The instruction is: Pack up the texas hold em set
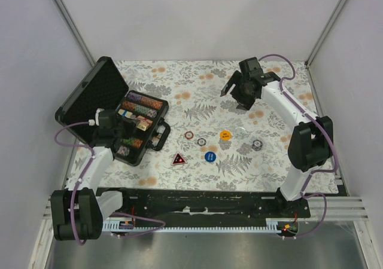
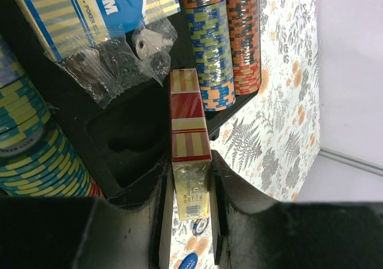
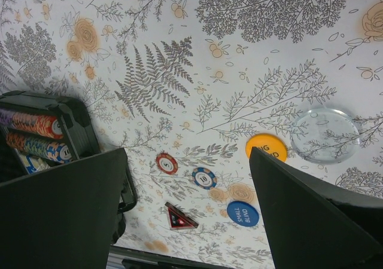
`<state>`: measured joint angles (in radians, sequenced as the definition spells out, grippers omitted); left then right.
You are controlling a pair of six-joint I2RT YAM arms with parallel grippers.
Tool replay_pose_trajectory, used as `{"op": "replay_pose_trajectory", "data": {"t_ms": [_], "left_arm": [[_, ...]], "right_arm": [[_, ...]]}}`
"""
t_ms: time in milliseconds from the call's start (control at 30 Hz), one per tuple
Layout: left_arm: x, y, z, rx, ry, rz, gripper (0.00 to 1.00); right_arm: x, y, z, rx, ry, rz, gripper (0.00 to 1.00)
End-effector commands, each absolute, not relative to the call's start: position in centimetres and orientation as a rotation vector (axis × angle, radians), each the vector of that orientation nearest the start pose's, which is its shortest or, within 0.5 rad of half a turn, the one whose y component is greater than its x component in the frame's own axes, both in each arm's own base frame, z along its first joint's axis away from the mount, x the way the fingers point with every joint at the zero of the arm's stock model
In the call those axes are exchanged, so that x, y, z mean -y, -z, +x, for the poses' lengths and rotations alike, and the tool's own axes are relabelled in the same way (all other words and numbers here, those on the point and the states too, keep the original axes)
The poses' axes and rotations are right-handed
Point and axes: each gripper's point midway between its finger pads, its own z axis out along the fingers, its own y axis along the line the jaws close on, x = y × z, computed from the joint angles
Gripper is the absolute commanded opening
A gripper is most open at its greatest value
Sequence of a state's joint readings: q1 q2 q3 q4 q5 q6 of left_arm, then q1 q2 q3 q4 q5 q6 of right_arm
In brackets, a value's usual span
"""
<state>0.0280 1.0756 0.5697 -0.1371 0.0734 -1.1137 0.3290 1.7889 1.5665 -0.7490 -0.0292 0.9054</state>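
Red-orange card box (image 2: 190,122) clamped in left hand (image 2: 190,191) over case (image 2: 128,140); blue button (image 3: 243,213) marked "SMALL BLIND" on table (image 3: 179,18), well apart from right hand (image 1: 245,92), spread wide

Black hard-shell case (image 3: 78,125): cropped at left, right wrist view. Inside it, blue-and-yellow striped box (image 2: 72,12) cut off at top, left wrist view. Right of case, round orange button (image 3: 263,142) partly behind right gripper (image 3: 187,158). At case rim, red-and-gold card box (image 2: 190,131): sides covered by left gripper (image 2: 190,185).
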Motion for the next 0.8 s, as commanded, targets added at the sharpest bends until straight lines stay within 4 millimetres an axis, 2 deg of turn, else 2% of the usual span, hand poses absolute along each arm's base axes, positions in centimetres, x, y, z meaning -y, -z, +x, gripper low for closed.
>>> {"op": "replay_pose_trajectory", "data": {"t_ms": [0, 133, 333, 433, 533, 700, 767], "left_arm": [[4.2, -11.4, 33.2, -1.923, 0.720, -1.207, 0.18], [4.2, -9.9, 32.8, -1.926, 0.746, -1.267, 0.18], [4.5, -8.7, 32.2, -1.916, 0.794, -1.354, 0.15], [4.2, -8.3, 31.5, -1.937, 0.756, -1.380, 0.24], [3.8, -8.1, 30.9, -1.958, 0.705, -1.379, 0.40], [3.0, -9.3, 30.3, -2.005, 0.610, -1.338, 0.63], [2.9, -10.1, 30.2, -2.022, 0.588, -1.314, 0.69]], "right_arm": [[-18.2, -16.0, 41.9, -2.503, -0.519, 0.716, 0.91], [-18.2, -15.7, 42.0, -2.509, -0.519, 0.721, 0.91], [-18.4, -15.5, 42.0, -2.517, -0.525, 0.724, 0.91], [-18.6, -15.4, 42.1, -2.521, -0.528, 0.722, 0.91], [-18.6, -15.4, 42.2, -2.521, -0.530, 0.723, 0.91], [-18.8, -15.4, 42.4, -2.522, -0.539, 0.723, 0.91], [-18.9, -15.3, 42.4, -2.525, -0.543, 0.724, 0.91]]}}
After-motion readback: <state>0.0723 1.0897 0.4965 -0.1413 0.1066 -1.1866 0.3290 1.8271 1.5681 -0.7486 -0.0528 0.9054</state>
